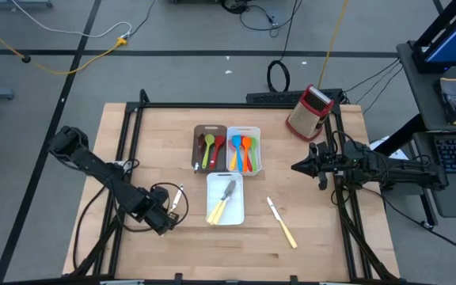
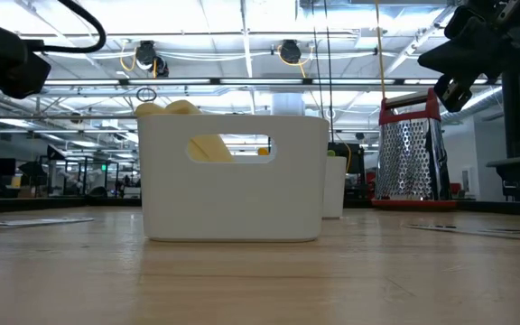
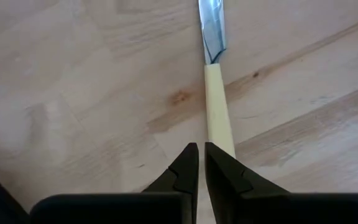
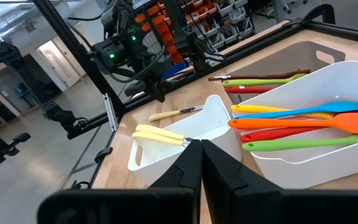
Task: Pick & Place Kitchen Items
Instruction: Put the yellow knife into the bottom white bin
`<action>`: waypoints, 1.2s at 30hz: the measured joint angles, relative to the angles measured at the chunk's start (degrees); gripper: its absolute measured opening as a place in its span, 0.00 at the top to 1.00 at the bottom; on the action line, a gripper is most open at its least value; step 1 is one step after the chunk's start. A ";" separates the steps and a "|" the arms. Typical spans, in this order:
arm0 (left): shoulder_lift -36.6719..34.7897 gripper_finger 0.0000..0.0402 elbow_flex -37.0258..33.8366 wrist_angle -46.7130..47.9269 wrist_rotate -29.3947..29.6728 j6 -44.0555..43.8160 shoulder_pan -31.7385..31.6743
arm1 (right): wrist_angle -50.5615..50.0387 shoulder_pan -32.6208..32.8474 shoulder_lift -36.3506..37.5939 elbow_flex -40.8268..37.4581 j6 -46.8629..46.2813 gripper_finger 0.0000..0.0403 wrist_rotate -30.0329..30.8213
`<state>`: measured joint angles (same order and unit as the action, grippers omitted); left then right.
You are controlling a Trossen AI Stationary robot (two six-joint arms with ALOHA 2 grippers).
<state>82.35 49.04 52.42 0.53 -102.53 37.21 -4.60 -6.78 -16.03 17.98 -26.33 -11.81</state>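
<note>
Knives are our concern at this step: from above, we see our left gripper (image 1: 167,212) low beside a cream-handled knife (image 1: 178,197) left of the small white tray (image 1: 237,212), which holds two more, while another knife (image 1: 281,222) lies loose to the right. Our right gripper (image 1: 299,167) waits at the table's right edge, jaws pressed together. From the left wrist, we see the fingers (image 3: 185,169) nearly together just over the handle (image 3: 217,106), not gripping it. We judge the next move needs them spread, then lowered astride it.
</note>
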 joint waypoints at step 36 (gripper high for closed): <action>13.54 0.44 0.23 -10.20 -4.53 -1.42 -0.07 | 0.00 0.01 0.00 0.00 0.00 1.00 0.00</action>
<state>95.88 49.26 42.22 -4.00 -103.94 37.14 -4.60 -6.76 -16.03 17.98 -26.33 -11.81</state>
